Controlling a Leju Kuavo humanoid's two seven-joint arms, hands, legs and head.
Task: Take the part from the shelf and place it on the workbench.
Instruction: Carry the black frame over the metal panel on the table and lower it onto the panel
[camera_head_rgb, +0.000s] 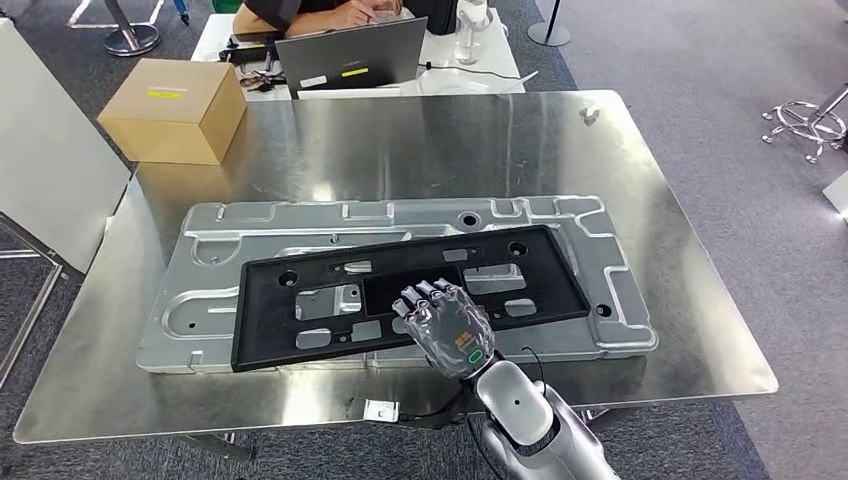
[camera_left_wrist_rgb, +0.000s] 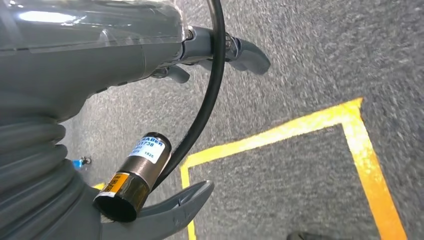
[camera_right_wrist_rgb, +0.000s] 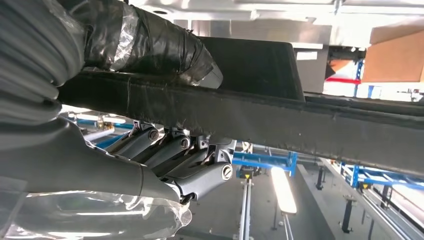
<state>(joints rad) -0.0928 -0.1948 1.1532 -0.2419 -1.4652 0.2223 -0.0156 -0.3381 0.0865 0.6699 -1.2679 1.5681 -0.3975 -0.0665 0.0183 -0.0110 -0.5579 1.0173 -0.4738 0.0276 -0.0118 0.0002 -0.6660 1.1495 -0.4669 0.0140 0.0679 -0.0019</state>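
The part, a long black plastic frame with cut-outs, is held up above a silver stamped metal panel on the steel workbench. My right hand grips the frame at its near edge, knuckles up. In the right wrist view the frame's edge runs between the taped thumb and the fingers on its other face. My left hand hangs over the grey floor with thumb and fingers apart, holding nothing.
A cardboard box stands at the bench's far left corner. Behind the bench a person sits at a laptop. A white board leans at the left. Yellow tape marks the floor.
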